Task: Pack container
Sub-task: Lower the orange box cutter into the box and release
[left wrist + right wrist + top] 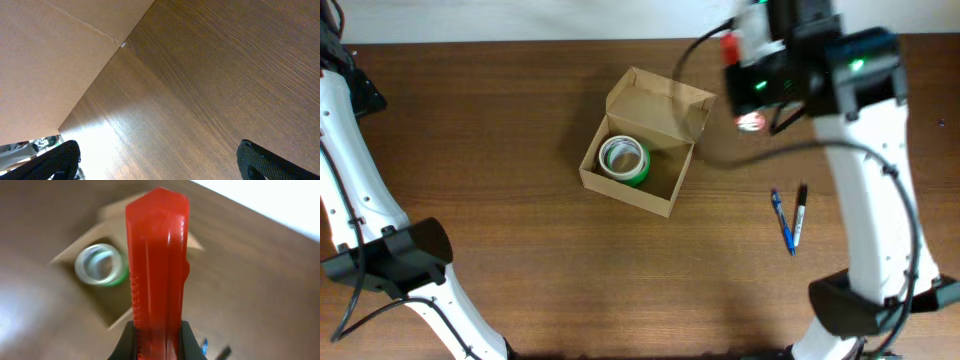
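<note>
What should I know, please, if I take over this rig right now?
Left gripper: open, empty, over the table.
Right gripper: shut on a red tool, in the air beside the container.
Container: lid open, green tape roll inside.
Done: roll packed.
Left: the red tool probably goes in. A blue pen and a black marker lie on the table, possibly next. Then close the lid.

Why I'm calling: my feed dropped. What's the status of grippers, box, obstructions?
Left gripper open, empty; right gripper shut on red plastic tool. Brown cardboard box open, green tape roll inside. Blue pen, black marker on table, apart from box.
</note>
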Available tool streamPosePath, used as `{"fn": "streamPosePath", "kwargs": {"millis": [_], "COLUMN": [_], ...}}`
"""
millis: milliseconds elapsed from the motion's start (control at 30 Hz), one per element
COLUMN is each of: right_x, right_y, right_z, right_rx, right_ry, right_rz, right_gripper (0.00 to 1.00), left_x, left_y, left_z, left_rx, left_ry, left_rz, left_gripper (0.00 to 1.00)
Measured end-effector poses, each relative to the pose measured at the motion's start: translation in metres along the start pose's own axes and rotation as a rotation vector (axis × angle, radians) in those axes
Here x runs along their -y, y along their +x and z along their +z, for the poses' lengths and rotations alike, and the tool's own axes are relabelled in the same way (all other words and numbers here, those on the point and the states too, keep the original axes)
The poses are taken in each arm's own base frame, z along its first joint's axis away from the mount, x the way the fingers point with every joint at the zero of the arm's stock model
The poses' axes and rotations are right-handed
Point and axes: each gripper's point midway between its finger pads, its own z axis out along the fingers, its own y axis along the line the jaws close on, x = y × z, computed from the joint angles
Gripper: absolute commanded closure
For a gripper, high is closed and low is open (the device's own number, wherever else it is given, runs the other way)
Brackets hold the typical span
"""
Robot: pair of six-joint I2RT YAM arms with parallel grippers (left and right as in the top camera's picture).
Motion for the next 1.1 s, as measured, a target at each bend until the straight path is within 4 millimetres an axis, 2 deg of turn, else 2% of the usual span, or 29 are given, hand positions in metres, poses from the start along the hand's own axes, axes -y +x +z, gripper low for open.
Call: {"fn": "streamPosePath", "kwargs": {"millis": [133,167,267,367,500,600,700,1100], "right_x": [-0.055,-0.070,-0.094,-0.106,-0.114,-0.116,-0.121,-0.139], "right_y": [-0.001,0.001,0.007,0.020,0.052,0.071,0.082,0.095], "right_z": [0.011,0.021,0.057,0.101,0.170,0.201,0.215,0.225], "right_rx": [-0.017,-0.036,-0.107,-0.206,-0.374,-0.454,-0.491,-0.521], "right_ry": [-0.076,-0.097,-0.132,-0.154,-0.182,-0.199,-0.228,-0.312], "right_rz": [-0.216,-0.273,-0.373,-0.431,-0.475,-0.487,-0.485,-0.477], "right_gripper": [0.96,0.96,0.96,0.96,0.96,0.96,0.96,0.96], "left_x": [0.000,0.000,0.000,0.000,0.000,0.000,0.000,0.000], "left_y": [0.000,0.000,0.000,0.000,0.000,0.000,0.000,0.000], "left_z": [0.000,0.000,0.000,0.000,0.000,0.000,0.000,0.000], "left_rx": [0.000,0.000,0.000,0.000,0.000,0.000,0.000,0.000], "left_ry": [0.000,0.000,0.000,0.000,0.000,0.000,0.000,0.000], "left_rz": [0.000,0.000,0.000,0.000,0.000,0.000,0.000,0.000], "left_gripper": [0.00,0.00,0.00,0.00,0.00,0.00,0.00,0.00]}}
